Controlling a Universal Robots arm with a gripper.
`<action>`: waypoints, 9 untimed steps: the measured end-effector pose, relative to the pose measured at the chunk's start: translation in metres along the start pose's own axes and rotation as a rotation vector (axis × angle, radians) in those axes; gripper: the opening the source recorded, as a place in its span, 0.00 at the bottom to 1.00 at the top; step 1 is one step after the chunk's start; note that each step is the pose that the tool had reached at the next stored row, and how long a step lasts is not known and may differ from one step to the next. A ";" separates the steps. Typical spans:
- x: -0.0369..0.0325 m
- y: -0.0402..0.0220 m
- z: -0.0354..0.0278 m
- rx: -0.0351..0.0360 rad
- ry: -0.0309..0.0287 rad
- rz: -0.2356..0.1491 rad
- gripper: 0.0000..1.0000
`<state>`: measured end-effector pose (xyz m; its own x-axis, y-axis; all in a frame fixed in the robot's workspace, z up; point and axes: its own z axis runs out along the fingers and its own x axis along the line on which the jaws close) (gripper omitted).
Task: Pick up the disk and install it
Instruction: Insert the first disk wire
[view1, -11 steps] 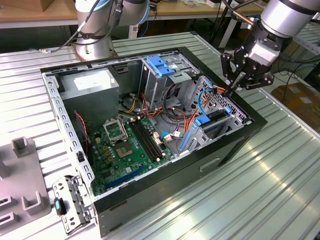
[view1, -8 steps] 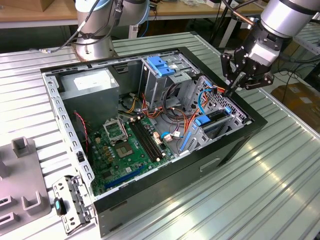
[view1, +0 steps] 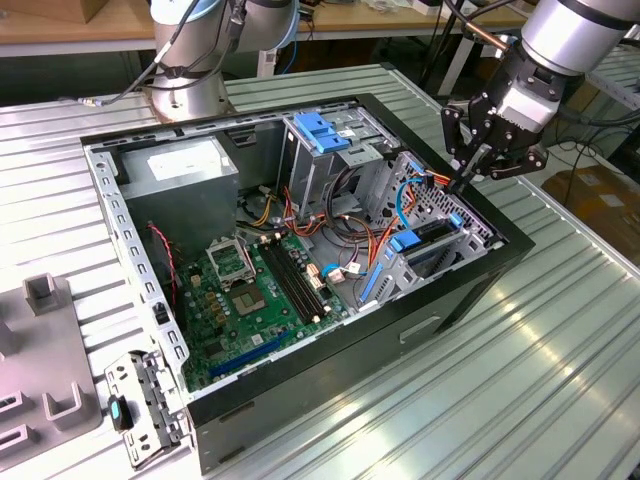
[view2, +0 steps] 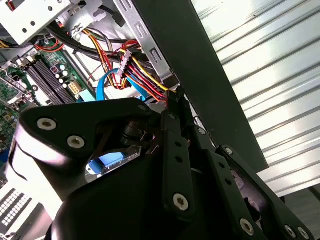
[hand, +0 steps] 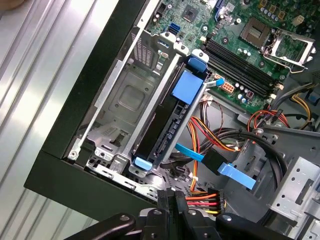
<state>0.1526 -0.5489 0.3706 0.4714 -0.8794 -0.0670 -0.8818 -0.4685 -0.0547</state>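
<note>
The disk (hand: 167, 120) stands on edge in the drive bay at the end of the open computer case (view1: 470, 290), a dark slab with blue carrier tabs at both ends. In the exterior view the disk (view1: 428, 236) sits low in the metal cage on that view's right. My gripper (view1: 464, 182) hangs just above that cage, at the case's wall, nearly shut, with a cable plug between its fingers. In the first wrist view the gripper (hand: 173, 202) is a short way off the disk, holding the red and yellow cable plug. The second wrist view has the gripper (view2: 175, 100) close to the same cable bundle.
Bundles of red, yellow and black cables (hand: 220, 142) and a blue flat cable (hand: 220, 167) run beside the bay. The motherboard (view1: 250, 290) fills the case floor, with a grey box (view1: 178, 172) and a blue-topped cage (view1: 322, 130) behind. Grey fixtures (view1: 50, 345) lie on the ribbed table.
</note>
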 end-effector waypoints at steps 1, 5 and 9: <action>0.0000 0.0000 0.0000 0.0000 0.0000 0.000 0.17; 0.0000 0.0001 0.0000 0.0005 0.0004 0.008 0.17; 0.0000 0.0001 0.0002 0.0059 0.0049 0.089 0.17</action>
<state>0.1525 -0.5489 0.3704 0.3910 -0.9179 -0.0670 -0.9201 -0.3879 -0.0547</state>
